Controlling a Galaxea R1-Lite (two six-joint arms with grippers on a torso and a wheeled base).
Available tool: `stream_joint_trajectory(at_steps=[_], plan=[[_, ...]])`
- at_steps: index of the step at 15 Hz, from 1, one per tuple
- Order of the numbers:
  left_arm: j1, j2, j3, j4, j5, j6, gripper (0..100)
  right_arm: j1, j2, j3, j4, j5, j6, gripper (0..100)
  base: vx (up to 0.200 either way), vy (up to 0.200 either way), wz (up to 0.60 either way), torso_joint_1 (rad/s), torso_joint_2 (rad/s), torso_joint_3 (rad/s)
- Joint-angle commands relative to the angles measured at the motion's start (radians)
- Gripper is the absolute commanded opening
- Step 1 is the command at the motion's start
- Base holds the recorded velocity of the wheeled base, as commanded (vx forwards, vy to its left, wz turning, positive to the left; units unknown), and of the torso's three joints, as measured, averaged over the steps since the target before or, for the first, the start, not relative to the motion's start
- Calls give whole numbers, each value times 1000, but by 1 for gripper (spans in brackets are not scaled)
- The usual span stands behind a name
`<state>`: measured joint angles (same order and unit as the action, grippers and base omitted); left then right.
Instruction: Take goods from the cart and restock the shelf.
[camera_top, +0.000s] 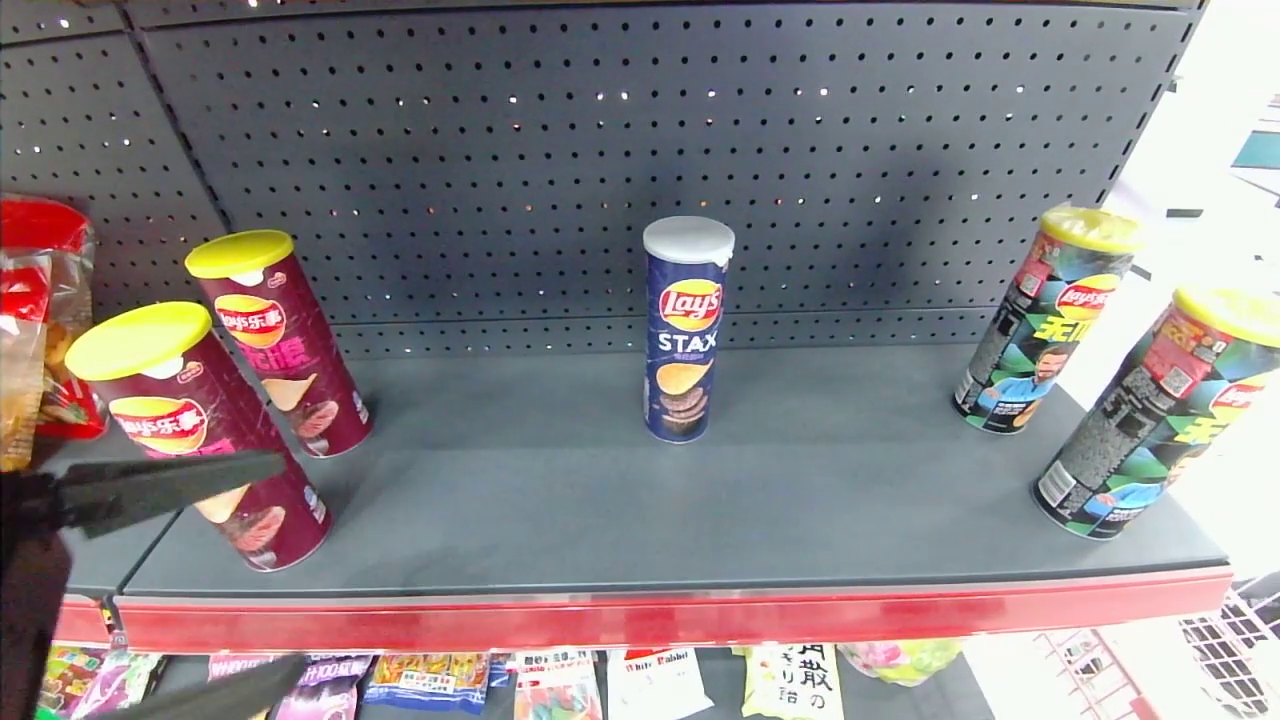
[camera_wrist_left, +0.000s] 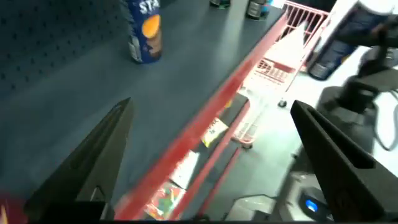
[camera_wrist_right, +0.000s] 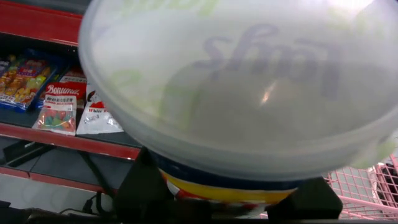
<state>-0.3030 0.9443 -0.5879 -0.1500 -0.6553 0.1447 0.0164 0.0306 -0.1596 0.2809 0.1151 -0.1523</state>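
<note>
Right gripper (camera_wrist_right: 227, 190) is clamped on a clear-lidded can (camera_wrist_right: 236, 93), held in front of the shelf (camera_top: 640, 520), lower than its red lip, near the cart (camera_wrist_right: 367, 186). Left gripper (camera_wrist_left: 211, 109) hangs wide open off the shelf's front left. A blue can (camera_top: 685, 330) stands mid-shelf, maroon cans (camera_top: 285, 340) at the left end and green cans (camera_top: 1045, 320) at the right.
</note>
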Motion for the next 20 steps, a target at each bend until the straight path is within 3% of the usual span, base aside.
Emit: stream_joint_trajectory(at_steps=[1,3,10,20], plan=[[-59,361,-104,-187,52,32,100,2,3,0,0,0,0,0,0,0,0,0,0,0],[-79,470,-196,-220,83,32,100,2,3,0,0,0,-1,0,0,0,0,0,0,0],[-160,711,-464,-220,75,33,100,-7,-11,0,0,-6,0,0,0,0,0,0,0,0],[-173,936,-702,-218,86,33,100,-6,-11,0,0,-6,5,0,0,0,0,0,0,0]])
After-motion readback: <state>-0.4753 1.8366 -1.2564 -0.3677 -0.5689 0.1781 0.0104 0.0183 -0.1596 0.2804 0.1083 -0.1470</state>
